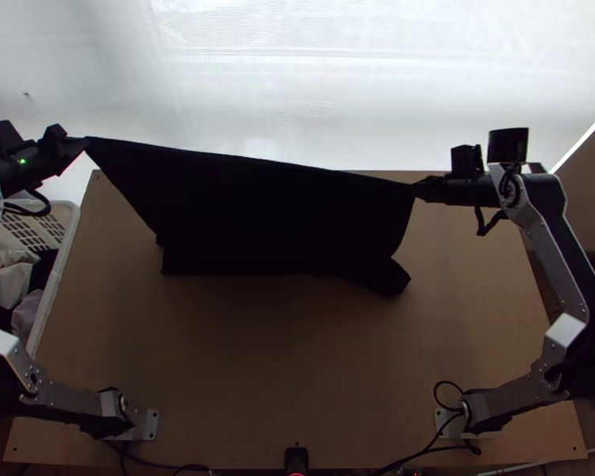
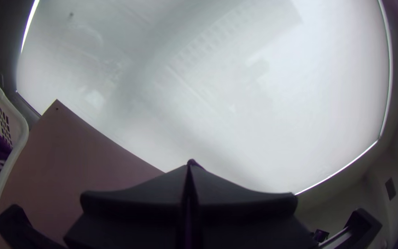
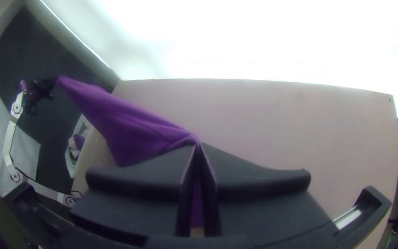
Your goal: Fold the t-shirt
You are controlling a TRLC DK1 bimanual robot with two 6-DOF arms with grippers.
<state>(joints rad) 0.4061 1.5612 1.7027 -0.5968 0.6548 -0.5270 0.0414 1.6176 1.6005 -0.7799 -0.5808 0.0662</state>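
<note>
Dark, the shirt [image 1: 274, 210] is stretched over the table [image 1: 282, 357] between left gripper [image 1: 80, 144] and right gripper [image 1: 421, 188], both clamped on its edge. Even tension should be applied, and the dangling part laid down smoothly before release.

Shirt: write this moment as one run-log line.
left claw: shut on shirt | right claw: shut on shirt | shirt: one edge stretched between claws
</note>
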